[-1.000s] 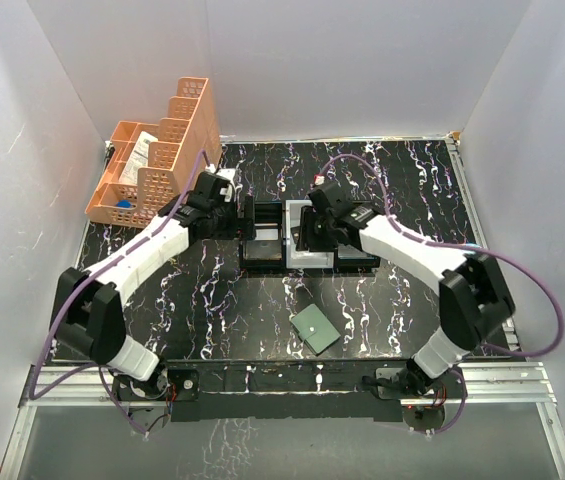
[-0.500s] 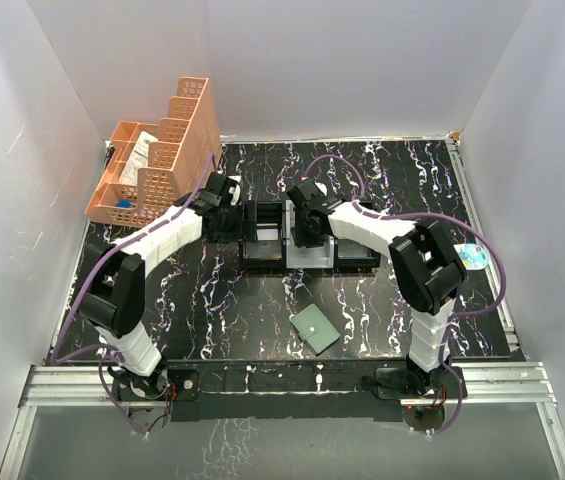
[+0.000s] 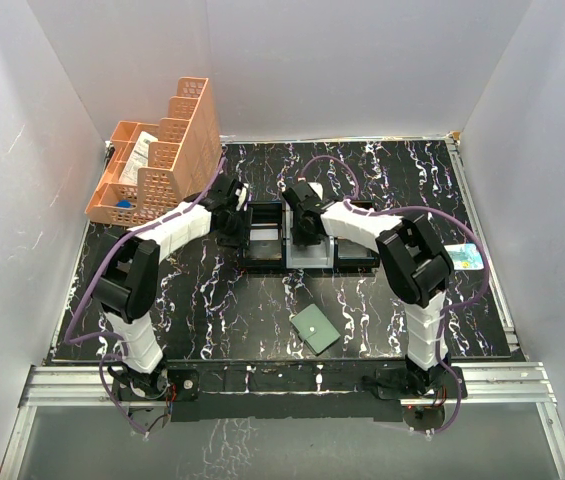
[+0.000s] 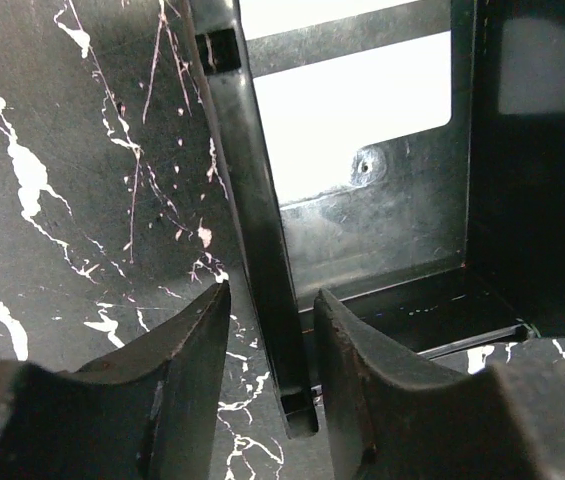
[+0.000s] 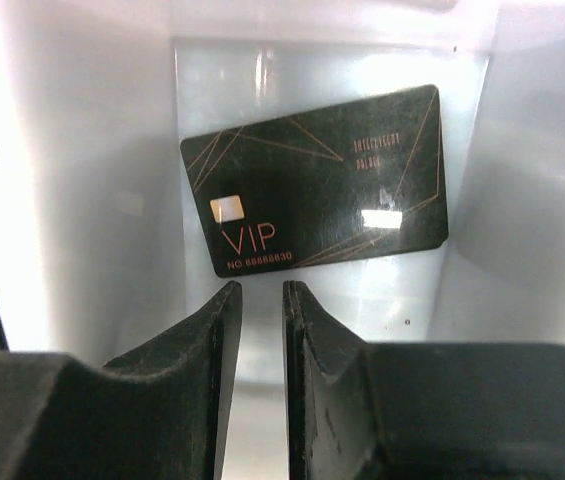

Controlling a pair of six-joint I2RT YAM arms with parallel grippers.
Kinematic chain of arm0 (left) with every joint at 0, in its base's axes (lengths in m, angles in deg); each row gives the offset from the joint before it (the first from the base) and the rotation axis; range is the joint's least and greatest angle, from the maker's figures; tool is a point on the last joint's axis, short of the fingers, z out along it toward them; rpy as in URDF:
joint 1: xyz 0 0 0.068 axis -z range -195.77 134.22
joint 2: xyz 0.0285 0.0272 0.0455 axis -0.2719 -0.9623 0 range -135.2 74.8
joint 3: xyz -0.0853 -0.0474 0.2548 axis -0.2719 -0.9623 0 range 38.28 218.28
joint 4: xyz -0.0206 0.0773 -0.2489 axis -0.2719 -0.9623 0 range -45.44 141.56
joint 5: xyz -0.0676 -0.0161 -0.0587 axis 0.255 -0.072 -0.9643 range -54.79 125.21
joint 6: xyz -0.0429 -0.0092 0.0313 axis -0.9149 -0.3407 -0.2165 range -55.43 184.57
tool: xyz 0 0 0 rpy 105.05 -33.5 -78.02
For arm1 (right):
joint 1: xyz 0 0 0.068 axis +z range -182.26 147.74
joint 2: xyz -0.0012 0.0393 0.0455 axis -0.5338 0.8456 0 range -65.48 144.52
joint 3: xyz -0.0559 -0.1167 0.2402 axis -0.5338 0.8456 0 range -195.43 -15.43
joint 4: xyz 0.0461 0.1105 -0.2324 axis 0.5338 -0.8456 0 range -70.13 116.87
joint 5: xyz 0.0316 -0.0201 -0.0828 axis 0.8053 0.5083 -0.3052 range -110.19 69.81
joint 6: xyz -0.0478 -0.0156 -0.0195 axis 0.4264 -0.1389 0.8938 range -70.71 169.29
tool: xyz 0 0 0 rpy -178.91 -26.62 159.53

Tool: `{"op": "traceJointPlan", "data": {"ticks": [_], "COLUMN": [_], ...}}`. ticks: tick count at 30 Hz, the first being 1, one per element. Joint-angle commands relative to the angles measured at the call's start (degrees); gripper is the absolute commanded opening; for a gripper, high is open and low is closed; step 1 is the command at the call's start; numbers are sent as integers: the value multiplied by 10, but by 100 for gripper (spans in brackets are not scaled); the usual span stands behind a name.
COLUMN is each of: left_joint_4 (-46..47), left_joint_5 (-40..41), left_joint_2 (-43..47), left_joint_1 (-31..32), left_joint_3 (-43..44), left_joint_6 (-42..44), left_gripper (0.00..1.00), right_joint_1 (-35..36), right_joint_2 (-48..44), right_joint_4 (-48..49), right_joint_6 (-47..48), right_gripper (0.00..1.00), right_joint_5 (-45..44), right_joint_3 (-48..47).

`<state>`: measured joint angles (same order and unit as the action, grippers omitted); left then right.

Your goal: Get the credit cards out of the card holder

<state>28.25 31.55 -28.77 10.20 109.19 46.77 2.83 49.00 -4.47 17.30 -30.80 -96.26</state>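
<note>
The card holder (image 3: pixel 314 328) lies flat and grey-green on the table's near middle, away from both grippers. A black VIP credit card (image 5: pixel 322 180) rests on the floor of the white middle compartment of the tray (image 3: pixel 262 262). My right gripper (image 5: pixel 262 286) (image 3: pixel 300 228) hangs just in front of that card, jaws a narrow slit apart with nothing between them. My left gripper (image 4: pixel 272 292) (image 3: pixel 239 222) straddles the tray's black left wall (image 4: pixel 252 200); a gap shows on the wall's left side. A white card-like sheet (image 4: pixel 352 90) lies in the left compartment.
An orange lattice organiser (image 3: pixel 157 165) stands at the back left, close to the left arm. A pale blue card-like item (image 3: pixel 468 257) lies on the table by the right arm's elbow. White walls enclose the table on three sides.
Both arms have stretched further towards the tray. The left jaws have narrowed from wide open to close around the tray's wall. The right jaws have narrowed a little.
</note>
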Motion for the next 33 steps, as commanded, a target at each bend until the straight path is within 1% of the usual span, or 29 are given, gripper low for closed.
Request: {"op": "traceJointPlan", "data": {"ticks": [1,6,12,17,18,21,23,25,30,33], "left_joint_4": [-19,-25,-22,-22,-20,-17,-17,-14,-10,-9], "left_joint_5": [-11,-17,-25,-30,-30,-29,-28,-26,-33,-34], "left_joint_2": [15,12,13,16,17,25,31,39,65,86], "left_joint_1": [-1,-1,-1,-1,-1,-1,-1,-1,-2,-1], "left_joint_3": [-6,-13,-23,-25,-25,-25,-21,-18,-10,-11], "left_joint_6": [27,46,56,50,47,38,30,22,-1,-12], "left_gripper": [36,29,25,26,27,35,37,46,54,59], "right_joint_1": [-2,-4,-8,-9,-10,-10,-10,-10,-12,-12], "right_joint_2": [17,28,46,49,44,19,-2,-25,-64,-98], "right_joint_4": [38,64,71,67,69,71,66,62,26,7], "right_joint_6": [-6,-18,-35,-48,-49,-44,-34,-19,-3,0], "right_gripper": [21,21,21,21,21,23,25,28,32,33], "right_joint_5": [-33,-33,-40,-26,-23,-13,-1,10,11,8], "right_joint_3": [-24,-26,-43,-54,-51,-38,-36,-33,-34,-19]}}
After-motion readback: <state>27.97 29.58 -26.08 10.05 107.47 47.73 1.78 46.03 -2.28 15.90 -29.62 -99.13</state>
